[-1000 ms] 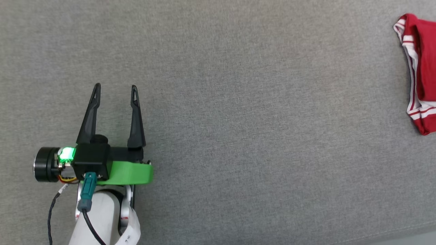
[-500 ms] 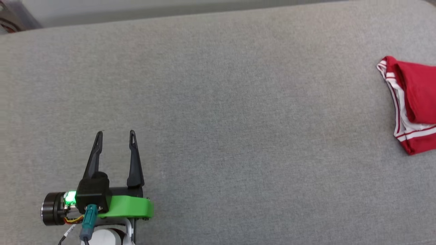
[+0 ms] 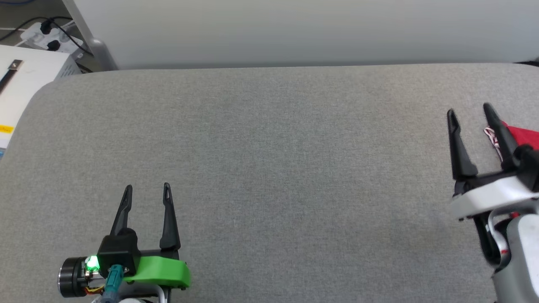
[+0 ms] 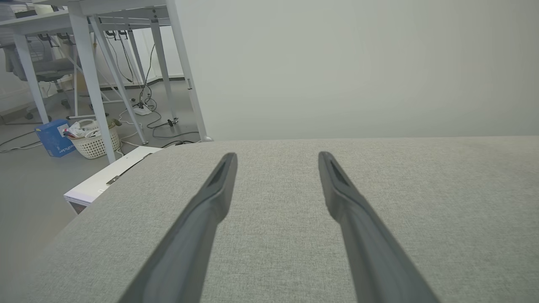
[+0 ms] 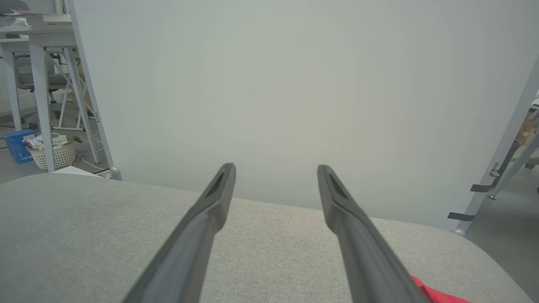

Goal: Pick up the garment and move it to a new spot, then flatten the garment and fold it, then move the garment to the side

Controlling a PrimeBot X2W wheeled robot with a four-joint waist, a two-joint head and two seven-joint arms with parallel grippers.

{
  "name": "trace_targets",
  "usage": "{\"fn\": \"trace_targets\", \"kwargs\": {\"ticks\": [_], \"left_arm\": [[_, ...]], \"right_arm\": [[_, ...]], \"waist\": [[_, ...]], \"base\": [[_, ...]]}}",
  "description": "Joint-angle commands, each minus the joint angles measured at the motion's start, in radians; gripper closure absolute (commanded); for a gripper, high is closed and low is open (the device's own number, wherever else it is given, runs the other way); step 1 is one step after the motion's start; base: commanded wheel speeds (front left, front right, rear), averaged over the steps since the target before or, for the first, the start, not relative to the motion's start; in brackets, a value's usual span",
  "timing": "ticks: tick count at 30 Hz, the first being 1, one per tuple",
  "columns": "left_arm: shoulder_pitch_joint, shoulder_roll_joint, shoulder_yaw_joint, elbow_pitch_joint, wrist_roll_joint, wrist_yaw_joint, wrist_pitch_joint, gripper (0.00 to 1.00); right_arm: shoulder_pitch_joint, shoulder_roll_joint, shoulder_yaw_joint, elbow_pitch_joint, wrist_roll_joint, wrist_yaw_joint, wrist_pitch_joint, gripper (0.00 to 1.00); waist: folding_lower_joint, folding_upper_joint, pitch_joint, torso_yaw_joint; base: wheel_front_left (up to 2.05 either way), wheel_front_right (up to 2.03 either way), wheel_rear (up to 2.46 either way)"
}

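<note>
I am holding the left gripper (image 3: 147, 186) wide open and empty above the grey fabric desk (image 3: 269, 147). Farther on, the right gripper (image 3: 469, 108) is hanging just as wide, gripping nothing. The red garment (image 3: 526, 136) is lying on the desk just right of the right gripper's outer finger, partly hidden behind it. A white partition (image 3: 294, 29) is standing beyond the desk's far edge.

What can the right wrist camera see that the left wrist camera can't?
Right wrist view, not the left: a corner of the red garment beside a finger, and a slanted grey post past the cushion's right edge. Left wrist view, not the right: the grey cushion's left edge and a white power strip. Both: the cushion, pale wall, white basket, blue box, and an open end effector, the left end effector or right end effector.
</note>
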Motion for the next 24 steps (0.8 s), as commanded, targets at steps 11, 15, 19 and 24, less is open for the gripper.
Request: {"fn": "trace_targets", "kwargs": {"ticks": [11,15,19,24], "left_arm": [[0.057,-0.004,0.016,0.032,-0.029,-0.028,-0.006,0.00],[0.068,-0.005,0.013,0.046,-0.033,-0.037,-0.006,0.00],[0.073,-0.005,0.009,0.055,-0.034,-0.043,-0.006,0.00],[0.079,-0.004,0.007,0.066,-0.035,-0.048,-0.006,0.00]], "right_arm": [[0.255,0.109,-0.018,-0.082,-0.021,-0.001,-0.009,0.00],[0.315,0.136,-0.040,-0.119,-0.033,-0.001,-0.010,0.00],[0.361,0.153,-0.048,-0.146,-0.043,-0.001,-0.010,0.00],[0.399,0.169,-0.059,-0.164,-0.050,-0.001,-0.010,0.00]], "waist": [[0.0001,0.0001,-0.072,0.045],[0.0001,0.0001,-0.088,0.050],[0.0001,0.0001,-0.100,0.054],[0.0001,0.0001,-0.108,0.054]], "base": [[0.00,0.00,0.00],[0.00,0.00,0.00],[0.00,0.00,0.00],[0.00,0.00,0.00]]}}
